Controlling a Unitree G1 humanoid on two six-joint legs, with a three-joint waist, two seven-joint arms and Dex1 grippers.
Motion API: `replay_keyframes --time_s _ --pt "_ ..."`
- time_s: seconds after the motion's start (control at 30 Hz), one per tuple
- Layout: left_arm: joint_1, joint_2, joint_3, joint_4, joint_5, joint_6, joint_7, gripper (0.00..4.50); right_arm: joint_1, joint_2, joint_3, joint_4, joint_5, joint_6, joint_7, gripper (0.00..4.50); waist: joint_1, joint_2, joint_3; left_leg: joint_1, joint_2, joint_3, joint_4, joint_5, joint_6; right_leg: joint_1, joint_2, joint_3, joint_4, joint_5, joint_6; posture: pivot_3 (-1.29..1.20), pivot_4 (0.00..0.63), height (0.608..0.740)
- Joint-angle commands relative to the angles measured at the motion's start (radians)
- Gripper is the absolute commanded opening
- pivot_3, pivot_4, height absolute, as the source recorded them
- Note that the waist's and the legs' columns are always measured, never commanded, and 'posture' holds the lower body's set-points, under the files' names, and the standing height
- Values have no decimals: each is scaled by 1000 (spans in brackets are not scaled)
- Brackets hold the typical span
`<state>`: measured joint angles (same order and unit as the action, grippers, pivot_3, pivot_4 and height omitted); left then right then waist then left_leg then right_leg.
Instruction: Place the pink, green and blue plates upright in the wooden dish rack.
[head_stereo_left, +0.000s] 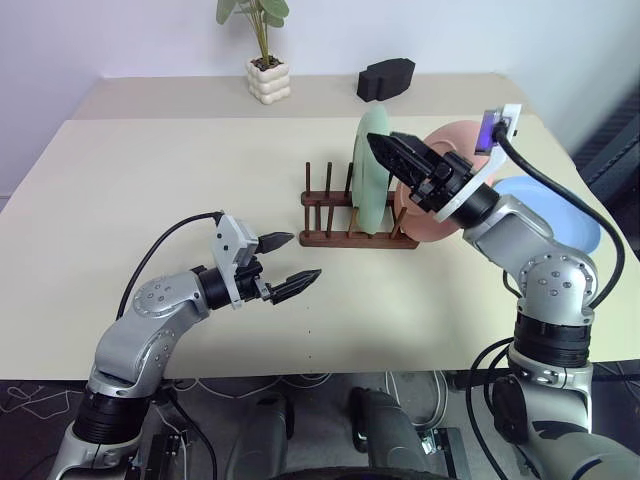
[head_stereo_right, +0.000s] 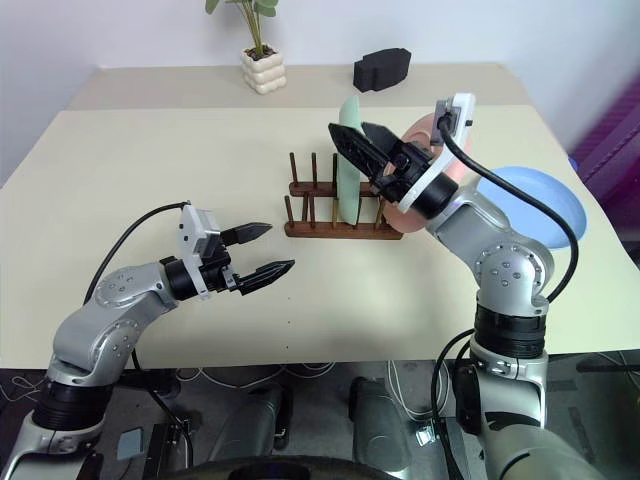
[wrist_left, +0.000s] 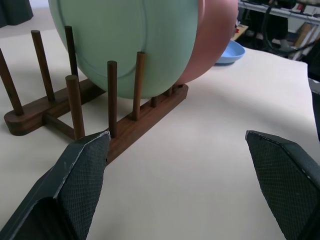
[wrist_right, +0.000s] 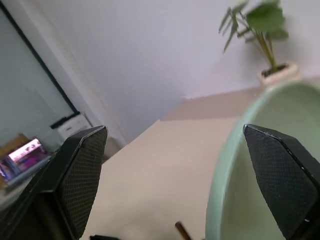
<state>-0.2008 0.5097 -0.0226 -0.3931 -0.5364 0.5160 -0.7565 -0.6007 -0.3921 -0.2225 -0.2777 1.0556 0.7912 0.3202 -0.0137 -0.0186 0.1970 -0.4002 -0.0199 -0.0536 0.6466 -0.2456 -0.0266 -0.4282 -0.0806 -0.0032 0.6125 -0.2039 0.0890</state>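
The bench (head_stereo_left: 150, 190) carries the wooden dish rack (head_stereo_left: 358, 228), taken here as the landmark for all positions.

Plate positions: the blue plate (head_stereo_left: 555, 208) lies flat on the bench, well to the right of the rack and not yet racked. The pink plate (head_stereo_left: 448, 185) stands at the right end of the rack, leaning right. The green plate (head_stereo_left: 372, 170) stands upright between the pegs, just left of the pink plate.

Gripper states: the right gripper (head_stereo_left: 385, 143) is released, jaws spread wide, straddling the top rim of the green plate without clamping it. The left gripper (head_stereo_left: 290, 262) is also released and empty, in front of the rack's left end and apart from it.

Hazards:
- With the right gripper's fingers on either side of the green rim, any sideways withdrawal could catch the plate and tip it out of its slot or against the pink plate. Withdraw upward first.
- The pink plate's lean suggests loose seating; a knock to the rack could drop it flat.
- The rack appears light. A push from either arm would likely slide it on the bench.
- The blue plate sits near the right bench edge; a poor grasp could send it off the bench.

Markings: no brand, label or legible writing can be made out on the plates, the rack or the grippers.
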Motion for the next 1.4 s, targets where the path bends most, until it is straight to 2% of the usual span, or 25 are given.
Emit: replay_keyframes --time_s 0.03,0.13,0.23,0.27,0.33,0.37,0.57,0.6,0.77,0.83,0.93,1.03,1.33,1.37,1.4 --pt "-4 -4 4 -28 -9 -16 -6 4500 -41 -82 -14 -83 -58 -46 56 4431 0 0 0 0 0 0 0 0 0 0 0 0 0 0 0 0 150 739" --pt "7 -8 -2 -10 -1 -36 -21 4500 -40 -195 -82 -104 -86 -76 111 4431 5 0 0 -2 0 0 1 0 0 -1 0 0 -1 0 0 0 150 739" --pt "10 -12 -5 0 2 -46 -29 4500 -22 -252 -118 -97 -97 -88 126 4431 4 0 0 -4 -1 0 1 0 0 -1 -1 0 -3 0 0 0 150 739" --pt "10 -14 -8 10 5 -53 -35 4500 -2 -288 -155 -89 -103 -88 135 4199 4 0 0 -4 -1 0 1 0 0 -1 -1 0 -3 0 0 0 150 739" --pt "8 -19 -15 33 9 -67 -53 4500 57 -361 -244 -73 -113 -89 168 3643 7 0 0 -4 0 0 1 0 1 -1 -1 -1 -3 0 0 0 150 739" --pt "7 -20 -18 40 10 -71 -60 4500 79 -385 -270 -69 -115 -90 178 3224 9 0 0 -4 0 0 1 0 1 -1 -1 -1 -3 0 0 0 150 739" --pt "-21 -29 -41 71 17 -84 -87 4500 229 -460 -387 -14 -198 -114 182 206 3 0 0 -4 0 0 2 -1 1 -1 -1 -1 -3 0 0 0 150 739" --pt "-24 -30 -45 72 16 -82 -91 4500 249 -464 -400 -1 -219 -117 177 97 4 0 0 -4 0 1 2 -1 1 -1 -1 0 -3 0 0 0 150 739" --pt "-60 -40 -67 73 18 -63 -97 4500 391 -507 -337 128 -411 -163 195 97 7 0 0 -5 -1 1 2 -1 1 -1 -1 0 -3 0 0 0 150 739" --pt "-67 -41 -71 76 17 -61 -99 4500 404 -506 -299 178 -456 -178 206 917 5 1 0 -4 -1 1 3 -1 1 -1 -1 0 -3 0 0 0 150 739" --pt "-71 -38 -72 79 19 -64 -101 4500 409 -537 -156 305 -608 -229 228 2334 -1 1 0 -3 -1 2 2 -1 1 -1 -1 0 -2 0 0 0 150 739" --pt "-62 -34 -68 71 17 -63 -97 4500 376 -546 -55 445 -716 -318 272 3898 1 2 -1 -3 -1 2 2 -1 1 -1 0 0 -2 0 0 0 150 739" --pt "-46 -42 -60 -7 0 -7 -33 4500 183 -517 101 859 -895 -550 348 3898 1 2 0 -3 -1 2 2 -1 1 -1 0 0 -2 0 0 0 150 739" --pt "-48 -43 -60 -13 -1 -1 -26 4500 169 -513 113 890 -912 -575 355 3378 2 2 0 -3 -1 2 2 -1 1 -1 0 0 -2 0 0 0 150 739" --pt "-49 -44 -59 -17 -1 4 -21 4500 159 -510 120 914 -923 -594 360 3097 1 2 0 -3 -2 2 2 -1 1 -1 -1 0 -2 0 0 0 150 739"
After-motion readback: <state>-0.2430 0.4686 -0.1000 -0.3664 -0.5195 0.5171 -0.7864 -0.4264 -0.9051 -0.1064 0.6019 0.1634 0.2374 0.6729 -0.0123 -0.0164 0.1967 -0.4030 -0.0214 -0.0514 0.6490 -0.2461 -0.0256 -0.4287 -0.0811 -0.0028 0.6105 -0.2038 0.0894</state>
